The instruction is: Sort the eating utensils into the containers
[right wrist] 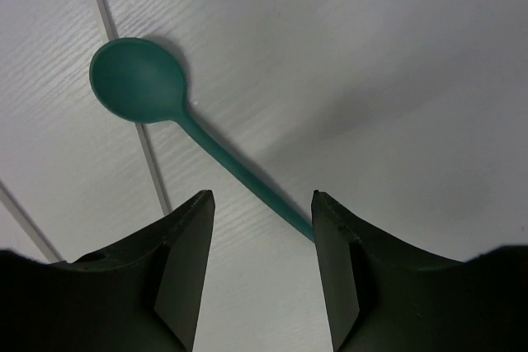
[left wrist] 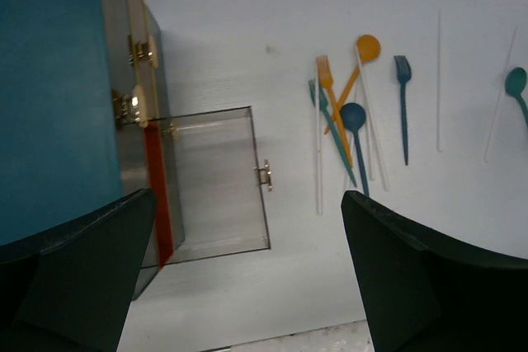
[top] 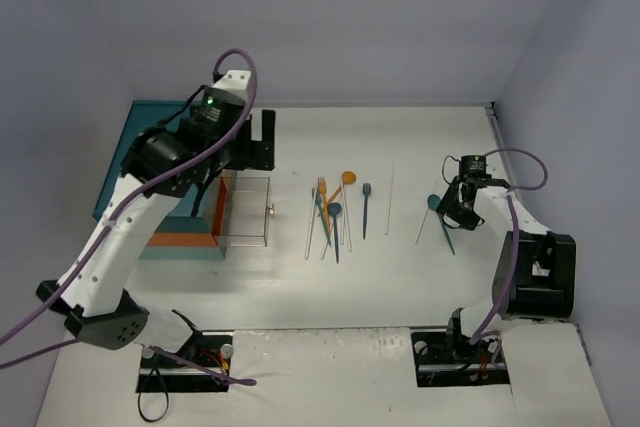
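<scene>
A teal spoon (right wrist: 136, 80) lies flat on the white table, seen from above at the right (top: 433, 203). My right gripper (right wrist: 262, 195) hovers just over its handle, open, with the handle running under the right finger and nothing held. My left gripper (left wrist: 247, 195) is wide open and empty, above the table next to the teal chest (top: 125, 147). The chest's clear drawer (left wrist: 210, 179) is pulled out and holds nothing. Several orange, blue and teal utensils (left wrist: 346, 121) and pale chopsticks lie bunched mid-table (top: 333, 212), with a blue fork (left wrist: 403, 105) beside them.
One thin chopstick (right wrist: 157, 175) lies next to the teal spoon, another lone one (top: 389, 192) further left. The chest has an orange lower band (top: 180, 240) and gold handles (left wrist: 136, 51). Grey walls close in the table on three sides.
</scene>
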